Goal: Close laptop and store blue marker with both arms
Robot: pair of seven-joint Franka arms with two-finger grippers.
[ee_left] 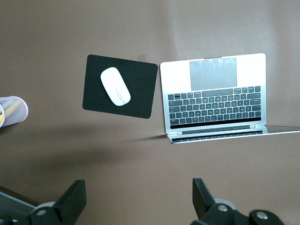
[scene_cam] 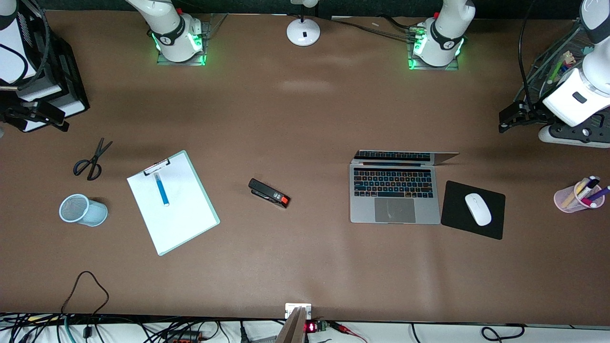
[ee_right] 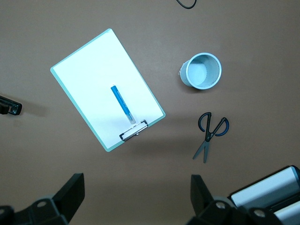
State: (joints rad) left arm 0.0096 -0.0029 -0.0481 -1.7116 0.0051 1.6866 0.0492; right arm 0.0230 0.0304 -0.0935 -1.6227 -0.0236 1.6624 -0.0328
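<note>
The silver-grey laptop [scene_cam: 394, 193] lies open on the table, its lid low and tilted away from the front camera; it also shows in the left wrist view [ee_left: 213, 91]. The blue marker [scene_cam: 162, 189] lies on the white paper of a clipboard [scene_cam: 178, 216], and shows in the right wrist view [ee_right: 123, 104]. My left gripper [scene_cam: 506, 120] hangs open and empty over bare table at the left arm's end; its own view [ee_left: 138, 199] shows bare table between the fingers. My right gripper [scene_cam: 52, 119] hangs open and empty over bare table at the right arm's end, as its own view [ee_right: 136, 197] shows.
A white mouse [scene_cam: 478, 208] lies on a black pad [scene_cam: 452, 216] beside the laptop. A pink pen cup [scene_cam: 579, 194] stands at the left arm's end. A stapler [scene_cam: 269, 193], scissors [scene_cam: 92, 159] and a light-blue mesh cup [scene_cam: 82, 209] lie around the clipboard.
</note>
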